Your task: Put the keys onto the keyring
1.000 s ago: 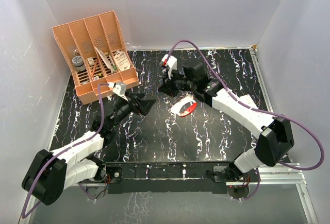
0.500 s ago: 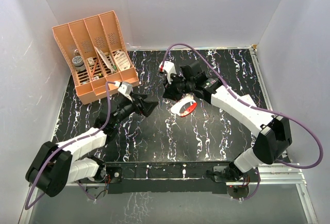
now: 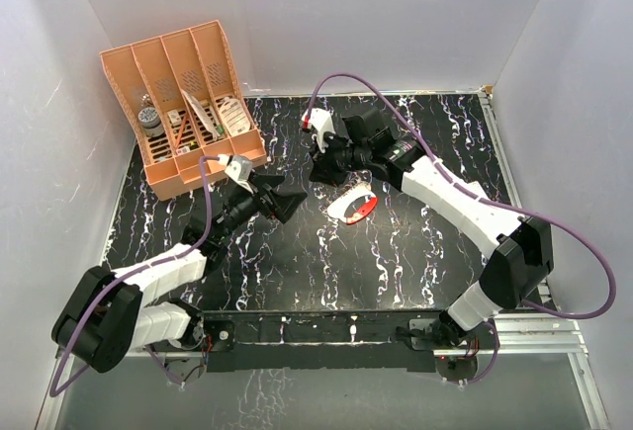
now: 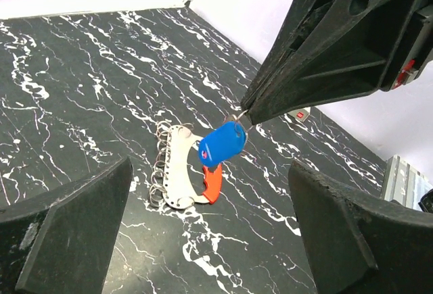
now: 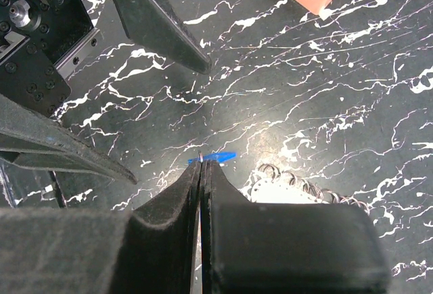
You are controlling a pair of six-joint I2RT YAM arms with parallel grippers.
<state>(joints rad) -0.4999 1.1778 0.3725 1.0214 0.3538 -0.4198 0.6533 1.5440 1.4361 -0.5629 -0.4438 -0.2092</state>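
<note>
While, seen from above, the red-and-silver D-shaped keyring (image 3: 353, 207) lies on the black marbled bench (image 3: 396, 252), no key is threaded yet.

Left wrist view: left fingers (image 4: 67, 233) spread wide, released.

Right wrist view: right fingers (image 5: 169, 206) clench the small blue-headed silver key (image 5: 218, 157) above the bench.
</note>
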